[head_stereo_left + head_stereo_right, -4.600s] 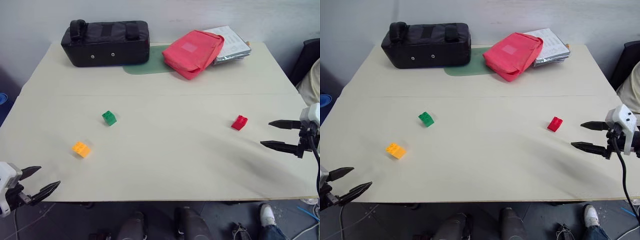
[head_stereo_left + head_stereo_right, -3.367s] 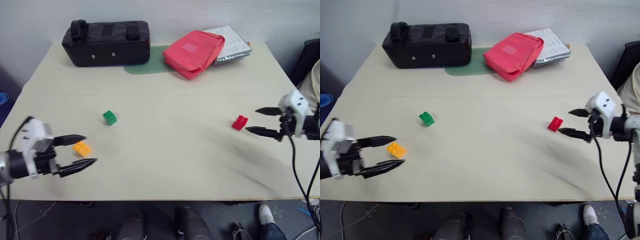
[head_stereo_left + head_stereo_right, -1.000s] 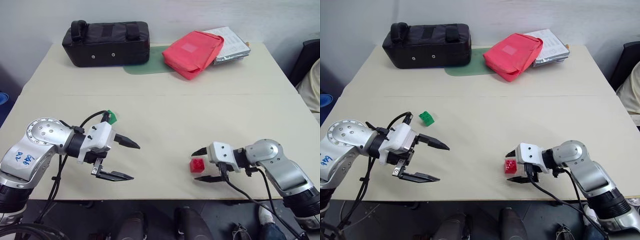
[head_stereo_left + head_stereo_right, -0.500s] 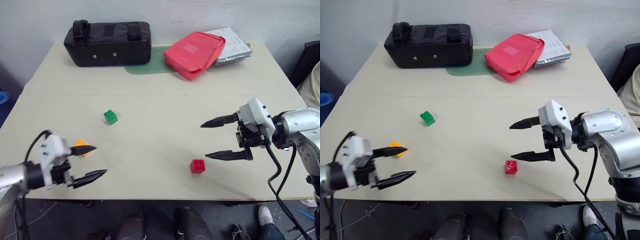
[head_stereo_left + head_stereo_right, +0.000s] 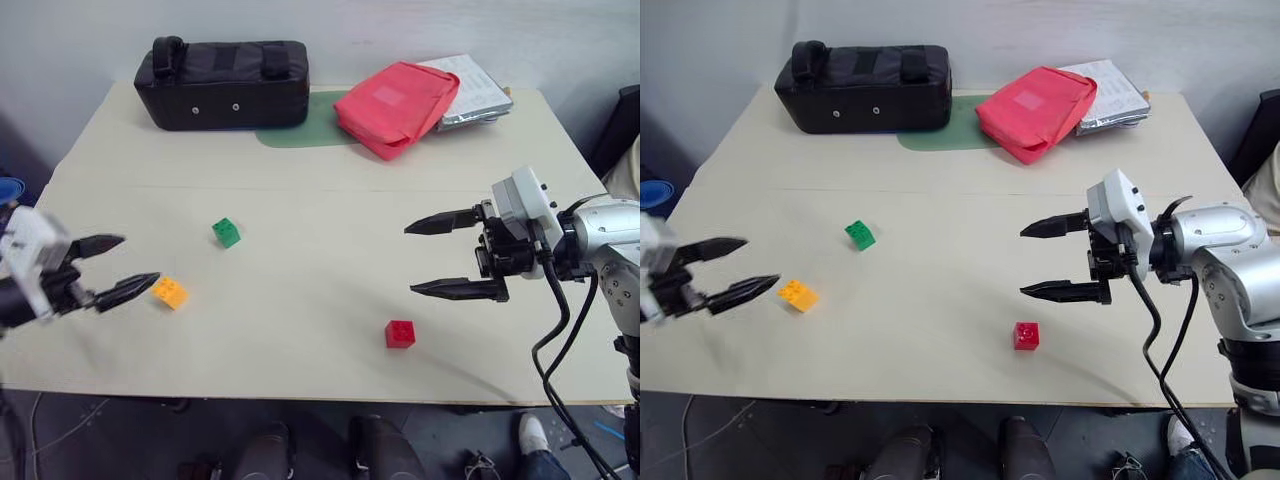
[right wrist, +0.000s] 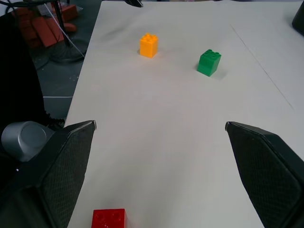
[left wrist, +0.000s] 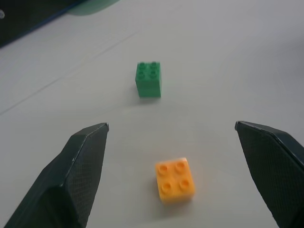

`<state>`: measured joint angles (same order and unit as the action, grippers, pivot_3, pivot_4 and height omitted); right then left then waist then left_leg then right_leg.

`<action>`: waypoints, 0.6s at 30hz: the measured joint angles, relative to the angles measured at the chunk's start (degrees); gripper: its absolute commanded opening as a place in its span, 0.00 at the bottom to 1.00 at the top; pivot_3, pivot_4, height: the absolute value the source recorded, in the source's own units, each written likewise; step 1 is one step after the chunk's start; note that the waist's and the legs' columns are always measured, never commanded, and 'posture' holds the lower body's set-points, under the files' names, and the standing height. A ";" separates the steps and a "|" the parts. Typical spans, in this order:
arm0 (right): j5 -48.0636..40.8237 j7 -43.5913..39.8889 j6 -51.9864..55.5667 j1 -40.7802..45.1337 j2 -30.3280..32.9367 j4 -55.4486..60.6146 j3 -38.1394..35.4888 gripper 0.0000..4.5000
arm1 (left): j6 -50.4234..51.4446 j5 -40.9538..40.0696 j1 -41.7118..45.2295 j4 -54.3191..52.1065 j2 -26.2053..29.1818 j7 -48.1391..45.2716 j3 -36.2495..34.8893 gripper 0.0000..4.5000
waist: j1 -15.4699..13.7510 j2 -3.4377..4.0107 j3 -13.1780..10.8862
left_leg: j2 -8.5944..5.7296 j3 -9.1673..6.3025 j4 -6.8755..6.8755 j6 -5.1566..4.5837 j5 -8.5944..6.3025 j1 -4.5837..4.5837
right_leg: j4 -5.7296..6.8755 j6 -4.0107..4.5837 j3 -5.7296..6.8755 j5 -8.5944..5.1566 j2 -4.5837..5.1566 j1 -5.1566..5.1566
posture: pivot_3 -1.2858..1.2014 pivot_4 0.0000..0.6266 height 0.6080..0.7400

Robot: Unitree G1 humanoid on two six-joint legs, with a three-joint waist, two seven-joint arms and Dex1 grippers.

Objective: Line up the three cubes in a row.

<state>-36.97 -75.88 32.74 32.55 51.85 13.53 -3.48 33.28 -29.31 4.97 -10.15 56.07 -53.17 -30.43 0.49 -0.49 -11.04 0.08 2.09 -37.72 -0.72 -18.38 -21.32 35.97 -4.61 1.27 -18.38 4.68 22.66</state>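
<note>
The three cubes lie loose on the pale worktop (image 5: 320, 150), well apart and forming no row. The orange-yellow cube (image 5: 169, 292) sits near the left edge, studs up, its slightly longer side running on a slant across the worktop. The left hand (image 5: 118, 267) hovers just beside it at the edge with its two black fingers spread wide and nothing between them; in the left wrist view the cube lies ahead of the parted fingertips, with the green cube (image 5: 226, 232) farther on along the same line. The green cube stands studs up, turned a little askew to the worktop's edges, farther in from the orange-yellow one.

The red cube (image 5: 400, 333) rests near the front edge on the right side, studs up, squarish, its sides roughly in line with that edge. The right hand (image 5: 436, 258) hangs above the worktop, its fingers pointing leftward and held wide apart, gripping nothing; the red cube lies below and slightly nearer the front than its lower finger, not touching it.

Along the back of the worktop are a black bag (image 5: 224, 83), a red pouch (image 5: 395, 105) and some papers (image 5: 472, 88).
</note>
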 measured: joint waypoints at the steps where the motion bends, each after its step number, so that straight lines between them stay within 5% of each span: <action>1: -0.06 1.03 0.00 -0.69 -0.21 0.55 -0.63 0.99 | -0.35 2.65 7.17 4.31 0.32 -0.07 7.10 1.00 | -0.01 0.00 0.00 | 0.00 0.03 0.00 0.17 0.10 -0.04 | 0.02 -0.02 0.00 0.01 -0.02 0.05 | 0.52 0.24 1.00; 8: -0.57 5.05 0.55 -4.01 -0.58 4.67 -2.40 0.99 | -2.64 17.76 34.83 29.16 -5.35 0.90 30.88 1.00 | -0.33 -0.03 0.00 | 0.00 0.18 -0.28 0.10 0.14 -0.30 | 0.41 -0.12 0.02 0.06 -0.22 0.22 | 0.52 0.24 1.00; 18: -2.84 10.61 1.74 -9.72 -0.66 11.03 -4.59 1.00 | -7.86 25.67 47.52 50.37 -12.93 -1.52 38.55 0.96 | -0.44 -0.14 0.00 | 0.00 0.49 -1.23 -0.05 0.16 -1.08 | 1.04 -0.29 -0.02 0.15 -0.17 1.06 | 0.52 0.24 1.00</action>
<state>-39.82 -65.27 34.48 22.83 51.20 24.56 -8.07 25.41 -3.64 52.49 40.22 43.14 -54.69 8.12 0.05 -0.64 -11.04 0.08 2.58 -38.95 -0.77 -18.22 -22.41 37.00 -4.90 1.24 -18.24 4.51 23.71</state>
